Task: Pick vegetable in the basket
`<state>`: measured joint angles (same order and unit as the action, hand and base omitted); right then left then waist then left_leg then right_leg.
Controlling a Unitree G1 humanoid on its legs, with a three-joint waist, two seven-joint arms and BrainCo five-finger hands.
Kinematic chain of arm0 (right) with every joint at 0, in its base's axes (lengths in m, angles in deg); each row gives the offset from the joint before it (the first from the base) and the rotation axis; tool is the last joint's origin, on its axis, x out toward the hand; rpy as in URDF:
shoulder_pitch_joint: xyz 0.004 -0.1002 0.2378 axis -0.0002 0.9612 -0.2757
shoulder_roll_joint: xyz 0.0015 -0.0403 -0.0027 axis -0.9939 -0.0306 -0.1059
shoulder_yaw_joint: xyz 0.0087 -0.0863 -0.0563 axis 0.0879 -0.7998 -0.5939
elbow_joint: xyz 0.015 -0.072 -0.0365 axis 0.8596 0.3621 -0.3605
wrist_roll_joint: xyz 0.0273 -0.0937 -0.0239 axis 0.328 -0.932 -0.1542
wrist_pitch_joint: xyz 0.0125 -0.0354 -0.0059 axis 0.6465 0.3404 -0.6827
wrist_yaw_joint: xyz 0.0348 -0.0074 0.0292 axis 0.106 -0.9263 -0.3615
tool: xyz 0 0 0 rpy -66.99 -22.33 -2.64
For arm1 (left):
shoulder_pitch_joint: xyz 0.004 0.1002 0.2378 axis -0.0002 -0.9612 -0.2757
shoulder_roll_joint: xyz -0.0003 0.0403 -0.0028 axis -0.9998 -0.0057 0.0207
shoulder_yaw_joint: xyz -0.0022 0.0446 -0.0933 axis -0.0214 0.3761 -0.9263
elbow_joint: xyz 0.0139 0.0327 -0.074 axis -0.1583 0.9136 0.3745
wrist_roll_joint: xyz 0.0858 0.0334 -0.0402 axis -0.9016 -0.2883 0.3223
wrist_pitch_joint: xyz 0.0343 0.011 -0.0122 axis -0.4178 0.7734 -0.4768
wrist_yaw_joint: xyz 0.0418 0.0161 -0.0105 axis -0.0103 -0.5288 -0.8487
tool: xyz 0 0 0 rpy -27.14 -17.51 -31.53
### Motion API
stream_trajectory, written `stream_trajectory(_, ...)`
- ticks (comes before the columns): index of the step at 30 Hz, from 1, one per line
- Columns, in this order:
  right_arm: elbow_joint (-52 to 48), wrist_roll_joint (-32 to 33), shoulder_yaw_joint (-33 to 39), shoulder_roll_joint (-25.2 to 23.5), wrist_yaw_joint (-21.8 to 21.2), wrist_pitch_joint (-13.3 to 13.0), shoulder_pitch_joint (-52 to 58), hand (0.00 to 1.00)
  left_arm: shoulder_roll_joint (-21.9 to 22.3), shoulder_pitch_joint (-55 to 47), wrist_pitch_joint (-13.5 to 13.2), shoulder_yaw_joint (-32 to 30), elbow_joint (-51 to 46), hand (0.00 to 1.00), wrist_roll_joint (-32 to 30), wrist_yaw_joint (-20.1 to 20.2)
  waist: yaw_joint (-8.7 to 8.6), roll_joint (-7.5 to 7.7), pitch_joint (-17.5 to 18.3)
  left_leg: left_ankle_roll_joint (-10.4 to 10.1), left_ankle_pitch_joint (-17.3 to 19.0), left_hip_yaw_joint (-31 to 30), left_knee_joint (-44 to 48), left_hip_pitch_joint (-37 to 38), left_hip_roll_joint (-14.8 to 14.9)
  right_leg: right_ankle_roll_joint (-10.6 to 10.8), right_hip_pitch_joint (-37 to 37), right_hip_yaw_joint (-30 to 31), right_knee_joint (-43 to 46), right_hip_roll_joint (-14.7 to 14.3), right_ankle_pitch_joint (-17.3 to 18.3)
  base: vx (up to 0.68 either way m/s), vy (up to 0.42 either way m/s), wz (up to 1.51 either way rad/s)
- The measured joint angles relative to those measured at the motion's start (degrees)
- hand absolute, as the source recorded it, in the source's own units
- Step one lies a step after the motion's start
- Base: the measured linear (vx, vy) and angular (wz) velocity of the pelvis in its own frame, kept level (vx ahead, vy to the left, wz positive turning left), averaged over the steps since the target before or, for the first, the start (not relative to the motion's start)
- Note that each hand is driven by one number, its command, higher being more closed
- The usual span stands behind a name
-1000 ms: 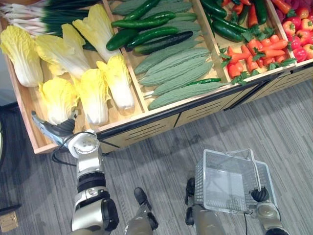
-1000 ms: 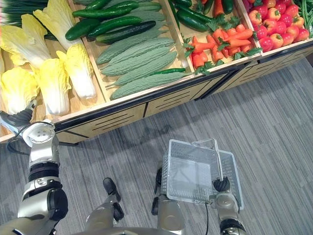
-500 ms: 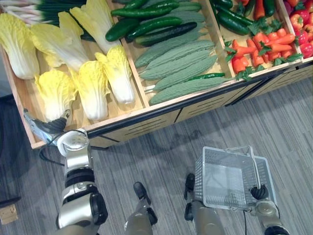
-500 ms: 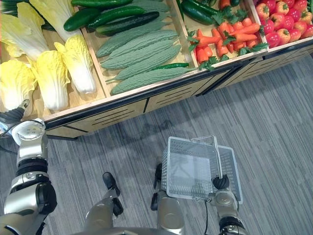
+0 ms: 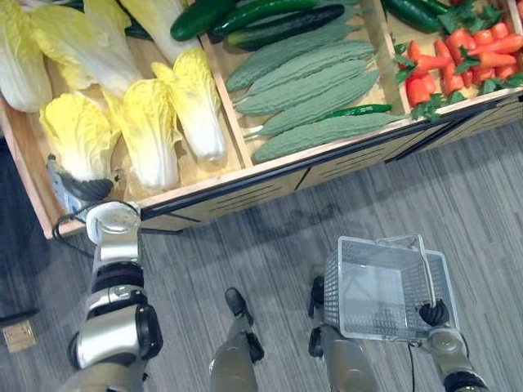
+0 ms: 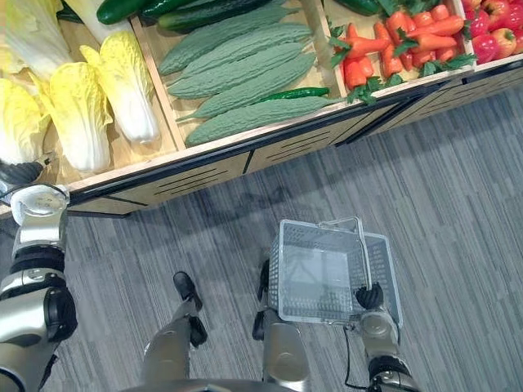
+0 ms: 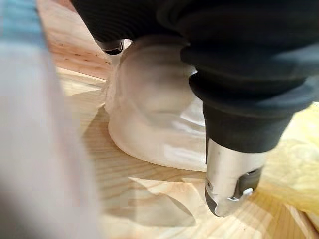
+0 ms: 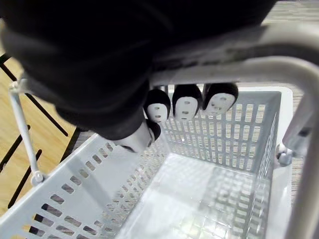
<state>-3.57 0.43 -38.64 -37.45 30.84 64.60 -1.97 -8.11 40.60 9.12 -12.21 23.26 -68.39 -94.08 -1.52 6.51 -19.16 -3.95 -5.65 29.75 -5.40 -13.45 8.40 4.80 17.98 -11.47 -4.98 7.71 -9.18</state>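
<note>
A yellow napa cabbage (image 5: 73, 135) lies at the near left corner of the wooden stand. Its white base (image 7: 154, 114) shows close up in the left wrist view. My left hand (image 5: 79, 186) is in the bin right at that base, with the thumb (image 7: 232, 184) straight beside it and a fingertip (image 7: 112, 47) on the far side. The hand is open. My right hand (image 5: 434, 314) is shut on the handle (image 8: 234, 69) of an empty white mesh basket (image 5: 384, 240), which hangs low at the right over the floor.
The wooden stand (image 5: 270, 175) has compartments in a row: more napa cabbages (image 5: 192, 110), pale green bitter gourds (image 5: 315, 82), dark cucumbers (image 5: 270, 16), carrots (image 5: 466, 61) and red peppers (image 6: 494, 41). Its front edge runs across above grey floor (image 5: 270, 253).
The view has shifted, sliding the stand up and left. My left hand has moved forward into the bin, up to the cabbage's base. The right hand still holds the basket.
</note>
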Motion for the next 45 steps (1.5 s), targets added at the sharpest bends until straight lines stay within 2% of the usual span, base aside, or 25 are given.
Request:
stream_trajectory(6,-0.4,0.1,-0.7,0.2,-0.1,-0.3,-1.5,1.00,-2.2,1.6,0.0,1.0,2.1,1.00,-1.8,0.6,0.00,0.29,-0.9,0.3,-0.3,1.1,0.0,-0.4,-0.7,0.7,1.1,1.7,-0.2,0.5,-0.5,-0.02,0.009,-0.07)
stream_trajectory(15,0.1,0.5,-1.4,0.2,-0.1,-0.2,-1.5,1.00,-1.4,1.8,-1.1,0.1,3.3,1.00,-0.8,0.4,-0.19,0.54,-1.2,0.5,-0.4,1.4,0.0,0.5,-1.0,0.7,0.4,2.1,-0.1,0.8,-0.9,0.01,0.001,-0.01)
stream_trajectory(18,0.8,0.4,-1.4,-0.2,-0.1,0.0,-1.5,1.00,2.2,1.2,-2.5,-3.5,2.3,1.00,5.9,-1.1,-0.44,0.54,-1.2,0.5,-0.4,1.2,0.0,2.0,-1.0,0.7,-1.1,2.1,-0.1,0.8,-0.9,0.03,0.002,-0.02)
stream_trajectory(20,0.8,0.4,-1.4,-0.5,-0.1,0.2,-1.5,1.00,5.1,-0.9,-3.4,-5.6,-3.0,1.00,9.4,-2.7,-0.88,0.57,-1.2,0.5,-0.4,1.1,0.0,2.4,-1.1,0.7,-1.5,2.0,-0.1,0.9,-0.9,0.00,0.000,0.00)
stream_trajectory(22,0.8,0.4,-1.1,-1.1,0.0,0.2,-1.4,1.00,9.5,-4.1,-5.3,-7.4,-10.2,1.00,12.3,-6.0,-1.41,0.56,-1.1,0.5,-0.4,1.1,0.0,2.8,-1.3,0.7,-1.9,2.0,-0.1,1.2,-0.9,0.00,0.000,0.00)
stream_trajectory(27,0.8,0.4,1.1,-2.1,0.0,0.4,0.9,1.00,19.9,-8.9,-6.7,-10.6,-22.9,1.00,14.6,-12.4,-1.45,0.54,-1.0,0.4,-0.4,0.9,0.0,4.8,-1.2,0.8,-4.0,1.8,-0.1,1.1,-0.9,0.00,0.000,0.00)
stream_trajectory(33,0.8,0.4,2.8,-2.8,0.0,0.5,2.6,1.00,23.5,-10.6,-6.6,-12.8,-30.6,1.00,14.5,-18.1,-1.46,0.55,-0.7,0.4,-0.5,0.2,0.0,6.1,-1.2,0.8,-5.5,1.3,0.2,1.2,-0.8,0.01,-0.003,0.03)
stream_trajectory(41,1.4,0.4,5.0,-3.2,-0.5,1.3,6.2,1.00,25.7,-12.9,-6.6,-13.3,-40.1,1.00,13.4,-20.1,-1.45,0.49,4.7,0.4,-0.5,-1.6,0.0,6.9,-1.4,1.0,-7.6,-0.7,-0.1,1.4,-0.7,0.04,-0.005,0.12)
stream_trajectory(45,2.1,0.4,5.1,-3.4,-0.5,1.4,6.6,1.00,26.7,-15.8,-6.4,-9.9,-45.7,1.00,8.8,-19.8,-1.49,0.46,6.2,0.2,-0.3,-1.9,-0.1,7.9,-1.6,1.4,-8.8,-0.8,0.0,1.8,-0.4,0.01,0.000,0.03)
